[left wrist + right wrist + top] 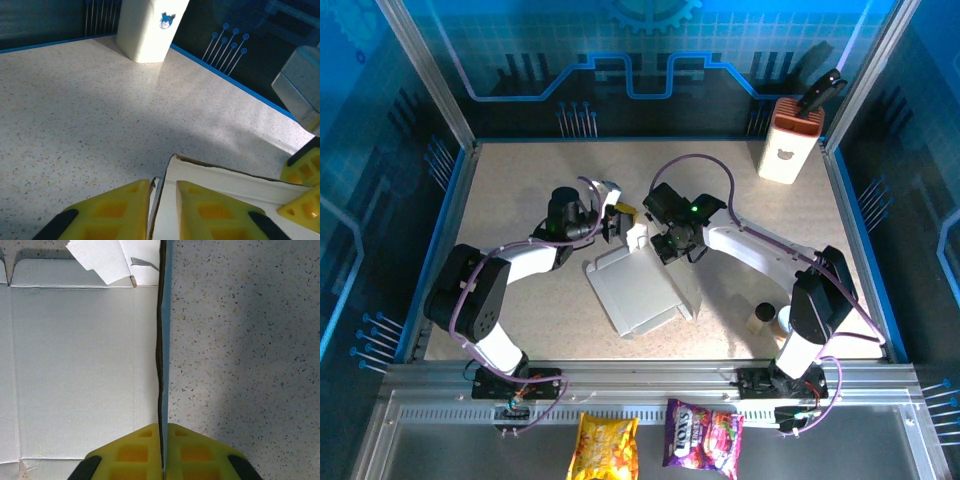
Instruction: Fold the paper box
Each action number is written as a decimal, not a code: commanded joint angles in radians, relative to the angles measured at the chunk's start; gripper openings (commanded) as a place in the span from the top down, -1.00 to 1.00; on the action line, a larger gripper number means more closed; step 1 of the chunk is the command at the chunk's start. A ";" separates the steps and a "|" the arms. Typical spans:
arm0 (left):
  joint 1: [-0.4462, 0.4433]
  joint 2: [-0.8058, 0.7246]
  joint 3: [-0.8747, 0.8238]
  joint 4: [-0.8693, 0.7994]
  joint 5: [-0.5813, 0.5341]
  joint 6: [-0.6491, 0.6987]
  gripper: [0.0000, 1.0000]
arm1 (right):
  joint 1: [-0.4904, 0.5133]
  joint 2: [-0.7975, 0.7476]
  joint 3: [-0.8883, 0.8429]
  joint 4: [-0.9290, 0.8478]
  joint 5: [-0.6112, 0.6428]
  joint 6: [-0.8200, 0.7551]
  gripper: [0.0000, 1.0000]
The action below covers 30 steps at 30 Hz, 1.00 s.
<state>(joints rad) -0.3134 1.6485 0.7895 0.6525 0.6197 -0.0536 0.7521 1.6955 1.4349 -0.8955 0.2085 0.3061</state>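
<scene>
At the left, the left gripper is being seen with its yellow fingers narrow, set astride an upright cardboard edge of the paper box. That edge is not yet being pinched. The box is lying at the middle of the speckled table, between the two arms, with its far end under both grippers. Its broad creased panel is being left flat on the table. To the right of that, one side wall is being held upright by the right gripper, whose fingers are clamped tight on the wall's thin edge.

The fold is judged to be partly done. One wall is raised and the creases are showing, but the small flaps at the far end are hanging loose and untucked. The remaining walls are yet to be raised, and the closing is yet to be done.

As for marks, a yellow snack bag and a purple snack bag are lying in front of the arms' rail, and their print is too small to be read with confidence. At the far right corner a white-and-orange container is standing, marked with a bear's head and no legible writing.
</scene>
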 commanded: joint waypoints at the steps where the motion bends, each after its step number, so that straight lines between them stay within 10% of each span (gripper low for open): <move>1: -0.006 -0.029 0.001 -0.020 0.061 0.004 0.64 | 0.011 0.043 0.008 -0.046 -0.017 -0.020 0.93; 30: -0.045 -0.049 -0.057 -0.143 -0.073 0.165 0.83 | 0.010 -0.009 0.093 -0.058 -0.036 -0.021 0.45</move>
<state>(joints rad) -0.3508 1.6196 0.7654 0.5594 0.5568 0.0818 0.7525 1.7103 1.4910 -0.9306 0.1967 0.2874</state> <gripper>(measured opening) 0.083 0.265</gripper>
